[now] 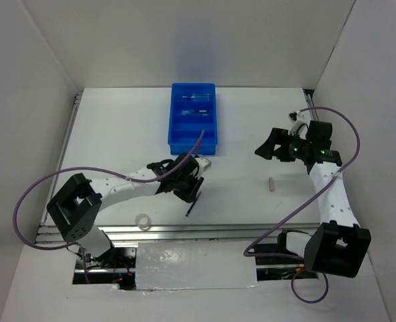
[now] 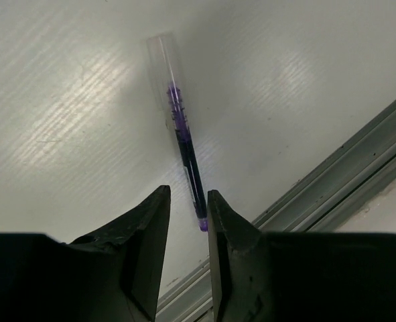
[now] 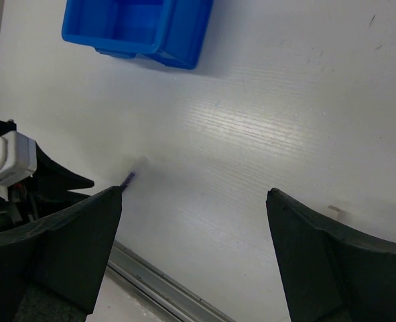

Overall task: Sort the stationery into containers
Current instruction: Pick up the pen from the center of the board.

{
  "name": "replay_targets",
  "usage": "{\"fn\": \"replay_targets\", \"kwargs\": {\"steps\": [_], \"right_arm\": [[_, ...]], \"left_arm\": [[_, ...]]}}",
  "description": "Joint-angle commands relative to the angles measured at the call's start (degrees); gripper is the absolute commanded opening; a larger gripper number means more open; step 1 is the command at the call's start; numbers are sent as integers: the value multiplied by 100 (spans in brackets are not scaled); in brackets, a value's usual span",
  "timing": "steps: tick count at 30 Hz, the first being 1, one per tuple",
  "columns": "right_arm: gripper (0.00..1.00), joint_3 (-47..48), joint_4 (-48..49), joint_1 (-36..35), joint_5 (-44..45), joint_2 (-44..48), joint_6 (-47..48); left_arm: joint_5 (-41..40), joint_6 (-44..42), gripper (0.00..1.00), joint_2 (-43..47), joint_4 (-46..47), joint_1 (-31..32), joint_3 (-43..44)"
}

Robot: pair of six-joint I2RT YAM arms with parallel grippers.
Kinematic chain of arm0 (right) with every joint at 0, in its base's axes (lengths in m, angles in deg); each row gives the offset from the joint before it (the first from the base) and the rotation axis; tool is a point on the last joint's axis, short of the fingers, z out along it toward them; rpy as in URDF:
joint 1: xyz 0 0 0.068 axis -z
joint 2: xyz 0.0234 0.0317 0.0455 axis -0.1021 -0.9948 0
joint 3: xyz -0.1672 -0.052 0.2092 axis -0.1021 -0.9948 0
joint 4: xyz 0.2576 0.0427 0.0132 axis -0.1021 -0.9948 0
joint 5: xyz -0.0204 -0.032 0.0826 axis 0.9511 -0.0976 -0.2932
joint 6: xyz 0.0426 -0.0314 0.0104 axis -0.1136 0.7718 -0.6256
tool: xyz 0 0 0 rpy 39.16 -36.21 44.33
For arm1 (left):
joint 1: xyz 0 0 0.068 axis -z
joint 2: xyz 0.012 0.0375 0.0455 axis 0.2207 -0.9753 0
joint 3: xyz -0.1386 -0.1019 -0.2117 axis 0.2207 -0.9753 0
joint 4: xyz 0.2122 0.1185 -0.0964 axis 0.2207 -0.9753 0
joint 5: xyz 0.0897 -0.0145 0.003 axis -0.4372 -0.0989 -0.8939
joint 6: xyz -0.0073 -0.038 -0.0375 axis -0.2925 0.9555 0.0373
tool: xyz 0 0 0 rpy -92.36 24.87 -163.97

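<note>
A thin dark-blue pen (image 2: 184, 141) with a clear cap lies flat on the white table. My left gripper (image 2: 186, 193) hovers over its near end, jaws a narrow gap apart and wider than the pen, not clamped on it. In the top view the left gripper (image 1: 194, 188) is near the front middle, with the pen (image 1: 193, 203) sticking out beneath it. The blue tray (image 1: 193, 137) stands behind it, with pens (image 1: 195, 105) in its far compartments. My right gripper (image 1: 265, 149) is wide open and empty at the right; it also shows in the right wrist view (image 3: 192, 193).
A clear tape ring (image 1: 143, 220) lies near the front edge at the left. A white eraser stub (image 1: 271, 183) lies below the right gripper. A metal rail (image 2: 358, 154) runs along the table's front edge. The tray's corner (image 3: 141, 30) shows in the right wrist view.
</note>
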Motion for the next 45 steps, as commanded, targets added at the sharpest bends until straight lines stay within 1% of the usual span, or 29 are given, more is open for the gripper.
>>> {"fn": "replay_targets", "kwargs": {"steps": [1, 7, 20, 22, 24, 25, 28, 29, 31, 32, 33, 34, 36, 37, 38, 39, 40, 41, 42, 43, 44, 45], "right_arm": [[94, -58, 235, 73, -169, 135, -71], [94, -146, 297, 152, -248, 135, -71], [94, -190, 341, 222, -336, 188, -62], [94, -207, 332, 231, -336, 188, -62], [94, -216, 349, 231, -336, 214, -79], [94, -207, 350, 240, -345, 206, -88], [94, -163, 323, 249, -354, 205, -106], [94, -146, 341, 266, -389, 232, -123], [94, -128, 384, 301, -450, 232, -219], [94, -102, 385, 310, -633, 232, -238], [94, -32, 385, 328, -766, 223, -264], [93, -23, 463, 336, -941, 223, -316], [93, -5, 612, 337, -1608, 223, -404], [92, -14, 874, 328, -1854, 214, -605], [92, 21, 981, 310, -2074, 171, -720], [91, 47, 1113, 284, -2451, 136, -843], [91, 82, 1332, 197, -2585, 48, -1105], [91, 178, 1430, 152, -2734, -5, -1204], [90, 223, 1544, 100, -2997, -40, -1344], [90, 276, 1771, -40, -3078, -93, -1632], [90, 320, 1956, -128, -3166, -119, -1818], [90, 311, 2236, -225, -3236, -94, -2046]], "left_arm": [[-6, 279, 41, -40, 260, 176, -80], [29, 261, 46, -225, 252, 308, -45], [-190, 331, 44, -778, 6, 352, 174], [-225, 358, 40, -831, -29, 334, 209], [-287, 419, 34, -910, -64, 343, 210], [-339, 437, 33, -945, -82, 343, 227], [-340, 428, 22, -1016, -118, 343, 280], [-331, 411, 14, -981, -135, 334, 297], [-296, 323, 8, -754, -30, 300, 280], [-70, 297, 3, -578, 84, 247, 237], [150, 375, 1, -402, 241, -15, 71], [701, 436, 0, 104, 808, -191, -53], [1196, 638, 0, 529, 1374, -595, -255], [1529, 648, 0, 661, 1516, -719, -160], [2185, 796, 0, 654, 1517, -842, 67], [2513, 928, 0, 645, 1561, -1087, 139], [2856, 1077, 0, 706, 1683, -1220, 165], [3207, 1470, 0, 785, 2285, -1361, 131], [3724, 1709, 0, 882, 2647, -1597, -17], [3886, 1929, 0, 1048, 2964, -1695, -97], [3983, 2323, 0, 1163, 3298, -1757, -194], [4002, 2527, 0, 1268, 3954, -1827, -421]]}}
